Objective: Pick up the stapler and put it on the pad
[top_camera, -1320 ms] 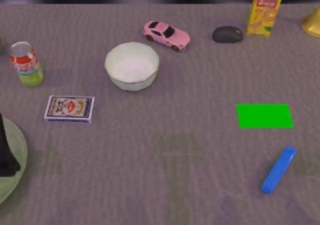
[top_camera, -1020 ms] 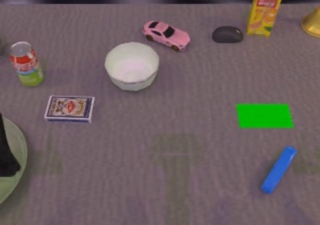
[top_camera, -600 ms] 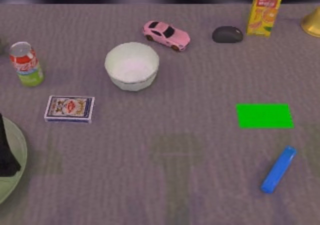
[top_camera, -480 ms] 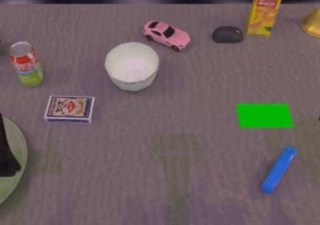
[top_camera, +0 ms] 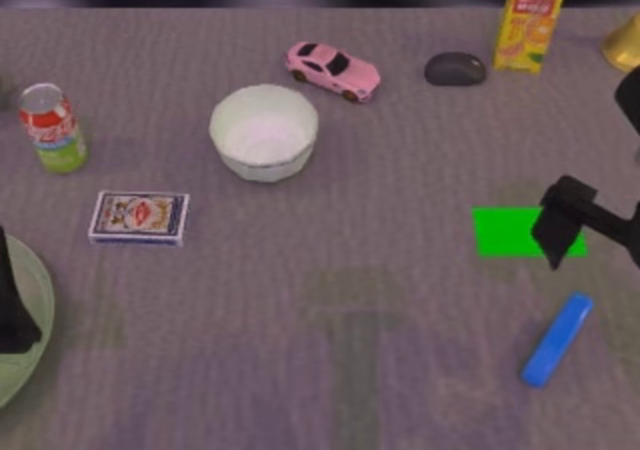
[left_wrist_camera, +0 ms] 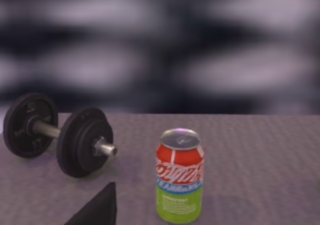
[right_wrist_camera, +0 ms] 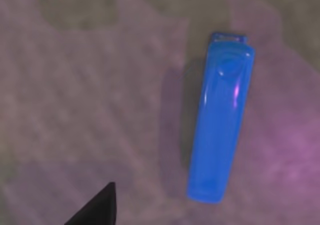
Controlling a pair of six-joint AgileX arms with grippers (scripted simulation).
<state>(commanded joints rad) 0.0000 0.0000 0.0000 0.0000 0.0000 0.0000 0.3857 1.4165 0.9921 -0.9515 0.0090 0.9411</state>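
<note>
The blue stapler lies slantwise on the table at the front right; in the right wrist view the stapler lies free, with nothing touching it. The green pad lies flat just behind it. My right gripper hangs over the pad's right end, above the table and short of the stapler. It stands open; only one dark fingertip shows, well to the side of the stapler. My left gripper is parked at the left edge, one fingertip showing, open.
A white bowl, pink toy car, dark mouse, juice carton and gold bell stand at the back. At the left are a soda can, card box, green plate and dumbbell.
My right arm has come into the top view from the right edge and now reaches over the pad's right end. The stapler and everything else have stayed put.
</note>
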